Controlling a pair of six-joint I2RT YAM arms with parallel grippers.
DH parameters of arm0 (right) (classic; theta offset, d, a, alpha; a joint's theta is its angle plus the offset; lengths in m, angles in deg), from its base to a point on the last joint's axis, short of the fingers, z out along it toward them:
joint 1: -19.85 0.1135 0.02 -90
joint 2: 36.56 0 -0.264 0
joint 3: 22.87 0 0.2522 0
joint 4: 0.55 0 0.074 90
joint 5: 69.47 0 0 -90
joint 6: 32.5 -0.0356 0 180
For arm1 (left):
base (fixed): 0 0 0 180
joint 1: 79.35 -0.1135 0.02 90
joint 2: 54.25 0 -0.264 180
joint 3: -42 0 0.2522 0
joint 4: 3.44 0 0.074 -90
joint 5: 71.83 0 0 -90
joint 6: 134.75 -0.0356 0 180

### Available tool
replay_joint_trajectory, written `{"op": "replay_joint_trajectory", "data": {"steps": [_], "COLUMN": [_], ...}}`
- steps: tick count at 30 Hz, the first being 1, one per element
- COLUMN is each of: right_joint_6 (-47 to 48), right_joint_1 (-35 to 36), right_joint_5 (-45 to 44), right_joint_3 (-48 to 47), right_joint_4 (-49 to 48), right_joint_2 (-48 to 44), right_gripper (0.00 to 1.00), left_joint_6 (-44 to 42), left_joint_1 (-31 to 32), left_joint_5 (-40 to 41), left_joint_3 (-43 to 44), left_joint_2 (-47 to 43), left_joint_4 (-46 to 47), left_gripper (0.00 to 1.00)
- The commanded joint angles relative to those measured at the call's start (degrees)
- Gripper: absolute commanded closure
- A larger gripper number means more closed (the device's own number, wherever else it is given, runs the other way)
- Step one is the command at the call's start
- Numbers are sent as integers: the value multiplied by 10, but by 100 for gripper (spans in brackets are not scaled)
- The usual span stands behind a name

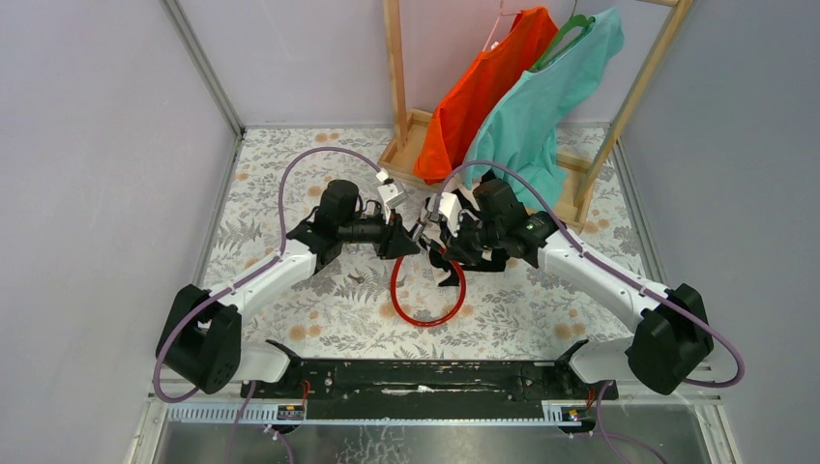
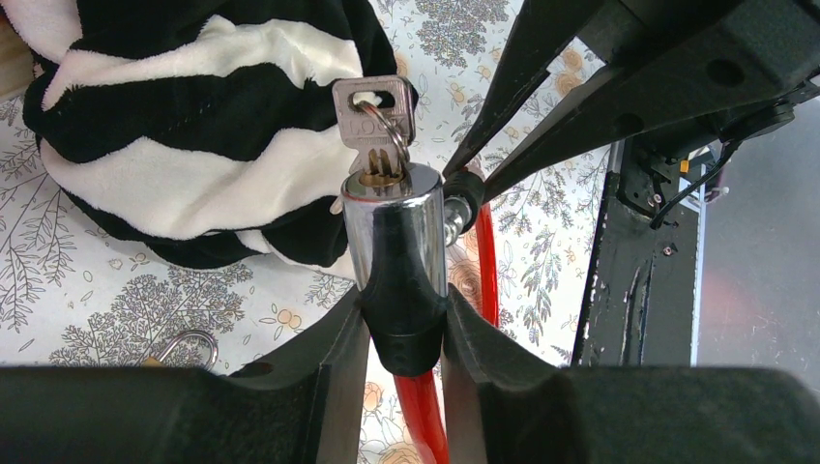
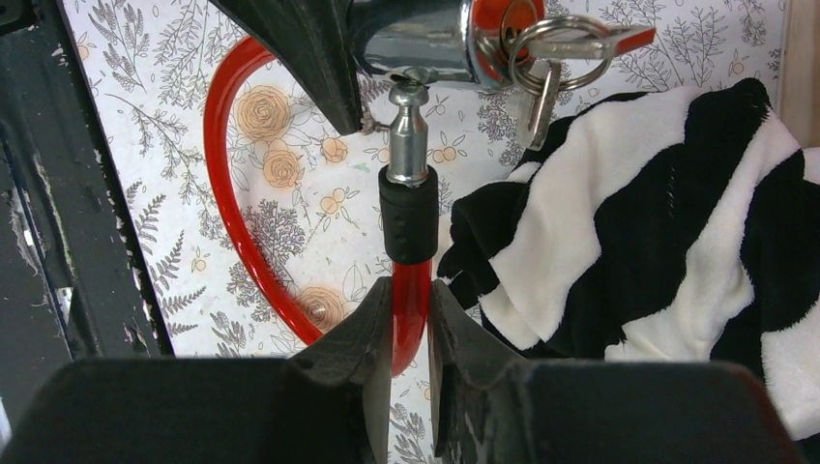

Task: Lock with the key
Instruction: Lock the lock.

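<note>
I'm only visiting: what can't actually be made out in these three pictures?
Top view: the key is too small, lost between the left gripper and right gripper.
Left wrist view: the key's blade is hidden inside the lock body.
Right wrist view: whether the pin of the red cable sits inside the lock body; its tip vanishes against the underside.
Left wrist view: a metal loop is cut off by the gripper's finger; owner unclear.

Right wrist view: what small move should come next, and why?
Probably press the pin further into the lock barrel: its tip meets the barrel's side, but most of its shaft is exposed. The right fingers clamp the red cable below it, and the key already sits in the barrel.
</note>
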Motion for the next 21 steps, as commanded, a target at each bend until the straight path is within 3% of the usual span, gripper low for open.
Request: {"op": "replay_joint_trajectory", "data": {"steps": [1,21], "right_joint_6": [-1,-21], "right_joint_1": [14,22], "right_joint_5": [15,-23], "right_joint_3": [-40,-42], "right_joint_4": [-2,-6], "right_joint_2": [2,20], "right_gripper": [100,100], "left_joint_6": [-6,-15], "left_joint_1": [-1,-1], "left_joint_5": [0,0], "left_joint_3": [-2,-10], "left_joint_2": [-4,-8], "left_joint_4": [55,55], "left_gripper": [100,100]}}
